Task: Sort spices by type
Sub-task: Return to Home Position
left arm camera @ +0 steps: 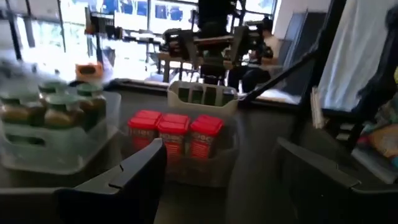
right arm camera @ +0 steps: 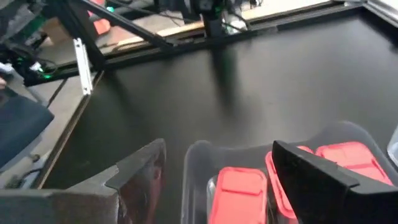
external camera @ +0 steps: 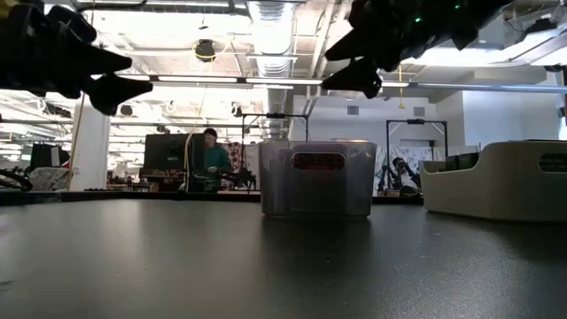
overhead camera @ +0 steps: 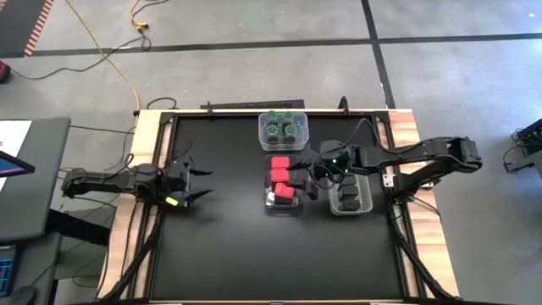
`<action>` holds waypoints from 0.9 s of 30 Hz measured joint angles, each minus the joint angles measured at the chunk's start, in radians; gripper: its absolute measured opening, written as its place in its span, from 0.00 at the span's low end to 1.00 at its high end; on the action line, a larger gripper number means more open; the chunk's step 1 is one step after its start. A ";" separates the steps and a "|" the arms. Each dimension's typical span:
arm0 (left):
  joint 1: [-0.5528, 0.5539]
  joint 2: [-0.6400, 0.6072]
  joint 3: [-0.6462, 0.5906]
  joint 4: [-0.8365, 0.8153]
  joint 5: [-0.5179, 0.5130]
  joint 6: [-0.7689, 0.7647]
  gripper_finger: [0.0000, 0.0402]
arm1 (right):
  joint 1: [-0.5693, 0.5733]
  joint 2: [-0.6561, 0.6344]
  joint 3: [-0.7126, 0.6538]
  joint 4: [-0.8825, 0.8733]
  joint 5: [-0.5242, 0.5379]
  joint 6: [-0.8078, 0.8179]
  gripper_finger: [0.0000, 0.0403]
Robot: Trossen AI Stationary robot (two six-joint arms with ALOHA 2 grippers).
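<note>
The left claw (overhead camera: 203,183) hung above the left part of the black worktop (overhead camera: 220,254), well apart from all three bins. Its fingers were partly open with nothing between them. At about the same depth, in the middle of the worktop, stood a dark-tinted clear bin (external camera: 283,190). It held the red square-topped cans (overhead camera: 280,176), upright and packed side by side. Just beside it on the right stood a gray bin (external camera: 496,182) holding the black cans (overhead camera: 347,199).

The right arm reached in from the worktop's right edge. The right claw (right arm camera: 217,152) hovered over the right side of the red-can bin, near the gap between that bin and the gray one. Its fingers were apart and gripped nothing. The low view showed this claw well above the bin's rim and touching neither bin.

Farther back, a clear bin (overhead camera: 264,135) sat by the far end of the red-can bin; whether the two touched could not be told. It held the green-lidded jars (overhead camera: 284,129), upright and close together. No can or jar was seen loose on the worktop; each kind lay in its own bin. Beyond the worktop's far edge, a person (external camera: 211,155) stood among benches in the room behind.
</note>
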 joint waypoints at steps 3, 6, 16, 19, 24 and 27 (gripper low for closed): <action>0.000 0.019 0.000 0.005 -0.001 -0.075 0.70 | 0.013 -0.023 -0.007 -0.004 -0.001 -0.001 0.80; 0.000 0.023 -0.001 0.002 -0.001 -0.097 0.70 | 0.012 -0.043 -0.008 -0.005 -0.001 -0.016 0.80; 0.000 0.023 -0.002 0.003 -0.024 0.028 0.70 | 0.009 -0.086 -0.008 -0.010 -0.001 -0.030 0.80; 0.000 0.023 -0.002 0.010 -0.070 0.032 0.70 | 0.016 -0.097 -0.008 -0.027 -0.002 -0.027 0.80; 0.000 0.023 -0.003 0.022 -0.169 0.044 0.66 | 0.015 -0.104 -0.008 -0.029 -0.004 -0.011 0.80; -0.002 0.023 -0.003 0.022 -0.172 0.069 0.57 | 0.015 -0.103 -0.008 -0.029 -0.004 -0.009 0.80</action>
